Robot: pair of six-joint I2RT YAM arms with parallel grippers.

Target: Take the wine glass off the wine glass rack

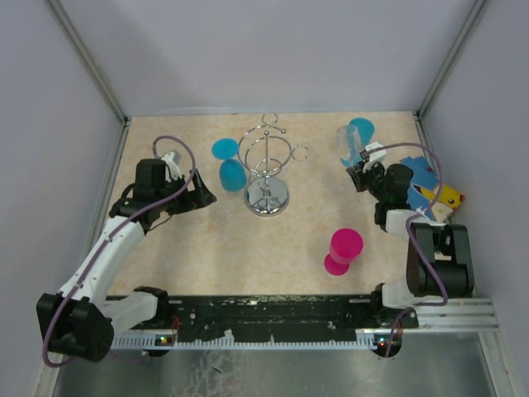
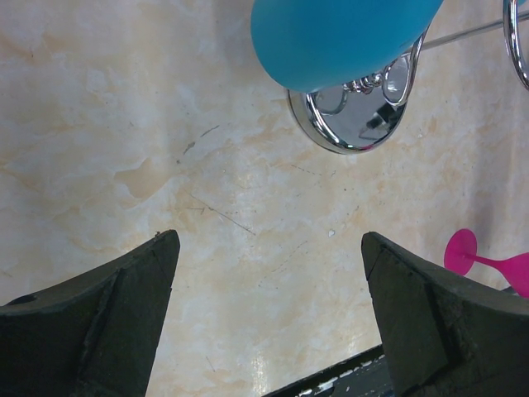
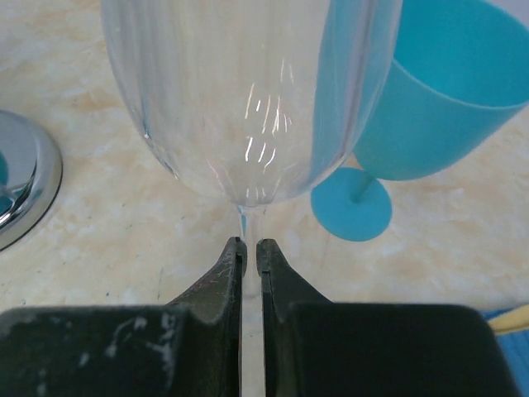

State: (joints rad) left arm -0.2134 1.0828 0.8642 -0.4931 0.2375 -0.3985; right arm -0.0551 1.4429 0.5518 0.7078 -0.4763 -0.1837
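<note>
The chrome wine glass rack (image 1: 267, 169) stands mid-table on its round mirror base (image 2: 351, 124). A blue wine glass (image 1: 230, 165) hangs at the rack's left side, and its bowl (image 2: 339, 37) fills the top of the left wrist view. My left gripper (image 1: 207, 197) is open and empty (image 2: 269, 240), just left of the rack base and below that blue bowl. My right gripper (image 1: 355, 169) is shut on the stem of a clear wine glass (image 1: 349, 145) at the far right, away from the rack. The clear bowl (image 3: 248, 91) sits right ahead of the shut gripper (image 3: 250, 248).
Another blue glass (image 3: 430, 91) stands just behind the clear one near the back right corner (image 1: 361, 128). A pink glass (image 1: 343, 251) stands on the table in front of the right arm. A blue and yellow toy (image 1: 438, 194) sits at the right edge. Enclosure walls border the table.
</note>
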